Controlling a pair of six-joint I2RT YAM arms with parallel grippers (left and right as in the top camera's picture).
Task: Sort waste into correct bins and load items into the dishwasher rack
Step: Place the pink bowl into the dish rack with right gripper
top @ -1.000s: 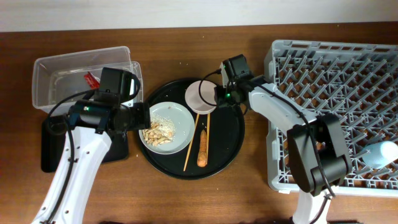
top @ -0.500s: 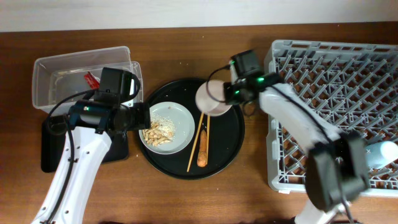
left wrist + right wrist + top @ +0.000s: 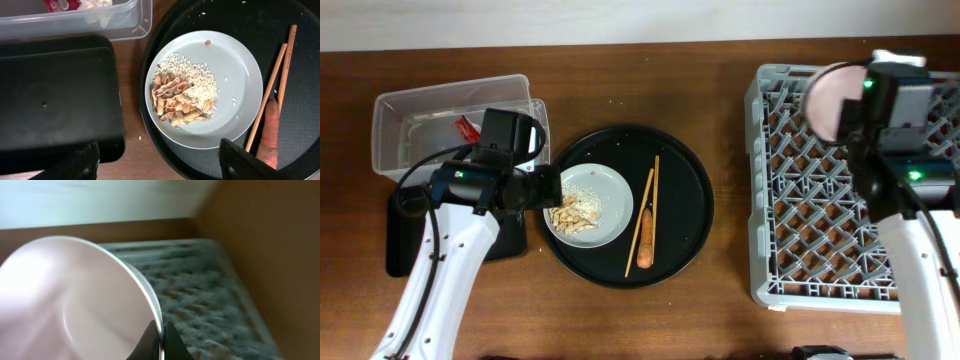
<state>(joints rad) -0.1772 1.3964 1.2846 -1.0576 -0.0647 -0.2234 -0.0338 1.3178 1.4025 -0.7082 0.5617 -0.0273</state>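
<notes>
Leftmost, the clear tub [image 3: 450,125] holds a red wrapper [image 3: 468,128]. Next, the left gripper [image 3: 160,157] hovers wide open and empty above the pale plate [image 3: 235,85] of scraps [image 3: 180,100] at the round tray's [image 3: 690,200] left edge. Rightward, the right gripper [image 3: 159,339] pinches the white bowl's [image 3: 832,100] rim, raised above the rack's [image 3: 820,220] far side.

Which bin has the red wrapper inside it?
The clear plastic tub, the see-through one with tall walls: the red wrapper lies inside it. The other bin, the shallow black tray, shows no wrapper.
</notes>
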